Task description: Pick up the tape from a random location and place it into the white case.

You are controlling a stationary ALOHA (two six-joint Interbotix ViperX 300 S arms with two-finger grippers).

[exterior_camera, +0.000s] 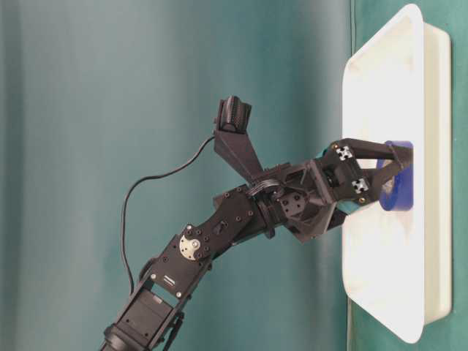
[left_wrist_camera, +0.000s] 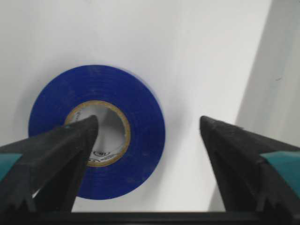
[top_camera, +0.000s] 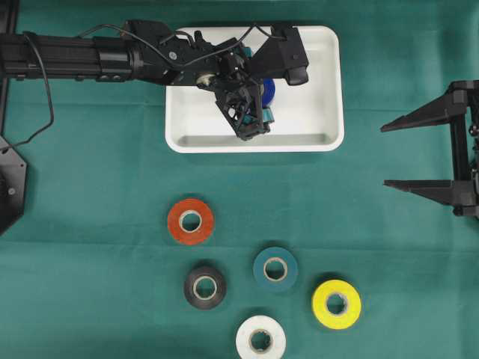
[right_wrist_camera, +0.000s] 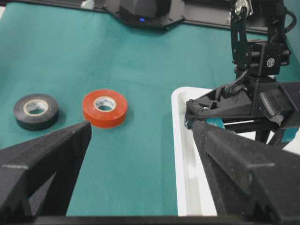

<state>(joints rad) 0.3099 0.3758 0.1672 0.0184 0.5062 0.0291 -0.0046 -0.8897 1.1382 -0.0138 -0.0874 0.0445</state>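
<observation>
I find the left gripper released over the white case, its jaws standing wide apart. The blue tape lies flat on the floor of the case, near its middle. In the left wrist view one finger sits over the roll's core hole while the other stands well clear to the side, over bare white plastic. Nothing is clamped, though I cannot tell whether that finger tip touches the roll.

My judgement is that the step in hand is the release and withdrawal. To do it well, I would lift the left gripper straight up along its own axis, with no sideways drift. The finger in or above the core could otherwise catch the inner rim and drag the roll toward the case wall. I would keep the jaws wide until both tips are plainly above the roll. Only then would I swing the arm away over the rim, high enough that cables and wrist camera clear it.

The right gripper is also released and idle at the edge of the tabletop, holding nothing. It is well apart from the case and needs no action.

Five rolls lie on the tabletop below the case: the red tape, black tape, teal tape, yellow tape and white tape. None touches another.
</observation>
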